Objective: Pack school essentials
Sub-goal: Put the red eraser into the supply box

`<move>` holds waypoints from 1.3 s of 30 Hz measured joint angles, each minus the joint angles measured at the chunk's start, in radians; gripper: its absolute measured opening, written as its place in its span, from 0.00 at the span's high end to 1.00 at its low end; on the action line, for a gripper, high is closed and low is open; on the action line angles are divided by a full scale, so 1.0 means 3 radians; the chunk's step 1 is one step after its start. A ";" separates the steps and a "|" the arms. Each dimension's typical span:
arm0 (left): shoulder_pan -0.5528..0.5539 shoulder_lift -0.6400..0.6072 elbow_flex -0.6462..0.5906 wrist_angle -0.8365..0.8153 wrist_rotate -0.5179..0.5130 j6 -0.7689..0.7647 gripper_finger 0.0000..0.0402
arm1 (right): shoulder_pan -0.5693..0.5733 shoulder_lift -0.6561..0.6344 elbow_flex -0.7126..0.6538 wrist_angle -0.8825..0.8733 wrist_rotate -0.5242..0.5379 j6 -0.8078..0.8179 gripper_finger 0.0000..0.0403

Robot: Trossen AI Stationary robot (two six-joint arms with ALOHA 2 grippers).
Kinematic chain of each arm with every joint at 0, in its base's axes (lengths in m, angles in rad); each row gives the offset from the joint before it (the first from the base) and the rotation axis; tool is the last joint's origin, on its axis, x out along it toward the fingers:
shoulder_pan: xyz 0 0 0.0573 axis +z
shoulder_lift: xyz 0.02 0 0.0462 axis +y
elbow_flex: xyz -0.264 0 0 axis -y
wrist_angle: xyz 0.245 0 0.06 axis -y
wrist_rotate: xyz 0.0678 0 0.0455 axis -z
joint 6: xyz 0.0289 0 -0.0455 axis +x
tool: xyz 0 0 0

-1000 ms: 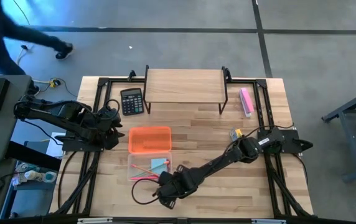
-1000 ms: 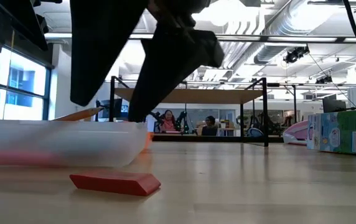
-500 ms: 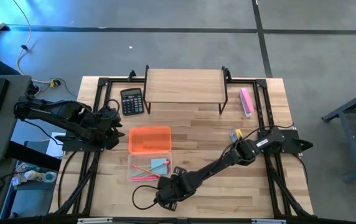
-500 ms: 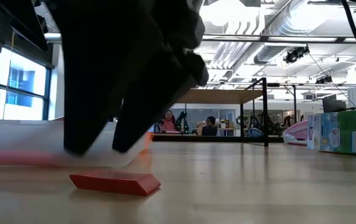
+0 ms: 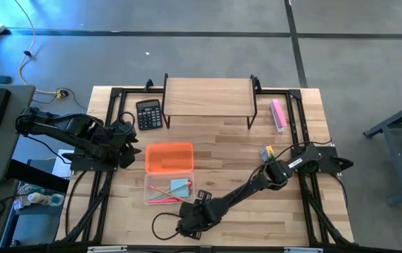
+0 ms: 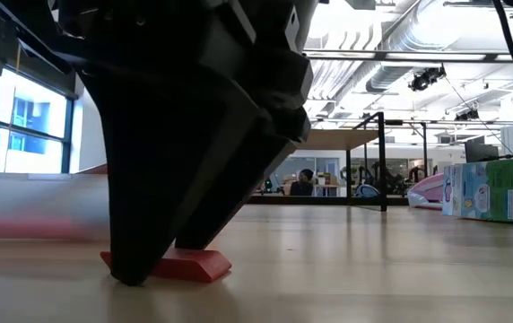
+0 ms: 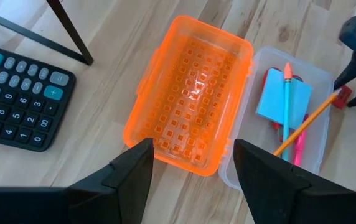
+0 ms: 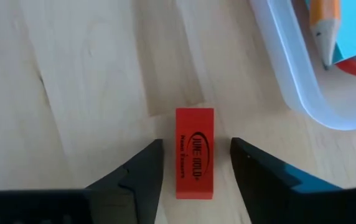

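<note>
Right end effector is seen lowered over the red eraser at the bottom centre of the right wrist frame, its two fingers spread apart on either side of the piece and not yet closed on it. In the high view this end effector sits low and left of centre, just below the clear case. In the low view the eraser lies flat on the desk with the dark fingers coming down around it.

A miss is judged possible if the fingers close while off-centre: the thin, flat piece could be pushed sideways or tipped rather than gripped. Since it lies close to the rim of the clear case, a finger could also catch that rim and shift the case. On the carry, a shallow pinch could let the piece slip out.

Black lettering is printed along the eraser; only something like "PURE GOLD" can be made out, and the smaller line beneath it cannot be read.

The left end effector waits released above the orange lid, with the blue notepad and pencils already lying in the case.
</note>
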 joint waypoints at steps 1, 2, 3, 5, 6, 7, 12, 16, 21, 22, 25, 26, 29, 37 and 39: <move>0.0000 -0.0001 -0.0001 0.0000 0.0000 0.0000 0.47 | 0.0000 0.0001 0.0000 -0.0001 -0.0003 0.0000 0.57; 0.0001 0.0000 -0.0001 0.0000 0.0000 0.0000 0.47 | 0.0000 0.0004 -0.0003 0.0000 -0.0005 0.0000 0.59; 0.0000 0.0001 -0.0001 0.0000 0.0000 0.0000 0.47 | 0.0000 0.0004 -0.0004 0.0001 -0.0005 0.0000 0.62; 0.0000 -0.0001 0.0000 0.0000 0.0000 0.0000 0.47 | -0.0001 0.0004 -0.0010 0.0015 -0.0006 0.0001 0.68; 0.0001 0.0000 -0.0001 0.0000 -0.0001 0.0000 0.47 | -0.0001 0.0004 -0.0011 0.0027 -0.0008 0.0000 0.71; 0.0001 0.0001 -0.0001 0.0000 -0.0006 0.0001 0.47 | -0.0001 0.0004 -0.0013 0.0040 -0.0012 0.0001 0.74; 0.0000 -0.0001 -0.0001 -0.0001 -0.0086 0.0000 0.47 | 0.0007 0.0005 -0.0017 0.0107 -0.0016 0.0000 0.87; 0.0000 0.0001 -0.0001 -0.0001 -0.0088 0.0000 0.47 | 0.0019 0.0003 -0.0019 0.0119 -0.0039 0.0019 0.90; 0.0001 -0.0001 -0.0001 -0.0001 -0.0088 0.0000 0.47 | 0.0023 0.0003 -0.0021 0.0128 -0.0042 0.0030 0.88; 0.0001 -0.0001 -0.0001 -0.0001 -0.0088 0.0000 0.47 | 0.0024 0.0001 -0.0022 0.0129 -0.0042 0.0031 0.88; 0.0000 -0.0001 0.0001 -0.0001 -0.0088 0.0000 0.47 | 0.0028 0.0001 -0.0022 0.0133 -0.0044 0.0034 0.88; 0.0001 -0.0001 -0.0001 -0.0001 -0.0088 0.0000 0.47 | 0.0029 0.0002 0.0008 0.0121 -0.0045 0.0035 0.88; 0.0000 -0.0001 0.0000 -0.0001 -0.0085 0.0000 0.47 | 0.0032 0.0010 0.0127 0.0043 -0.0014 0.0036 0.88; 0.0000 0.0000 -0.0001 -0.0002 -0.0074 0.0000 0.47 | 0.0068 -0.0130 0.0095 0.0156 -0.0048 0.0250 0.88; 0.0000 0.0001 0.0000 -0.0003 -0.0074 0.0000 0.47 | 0.0094 -0.0171 0.0111 0.0225 -0.0046 0.0265 0.88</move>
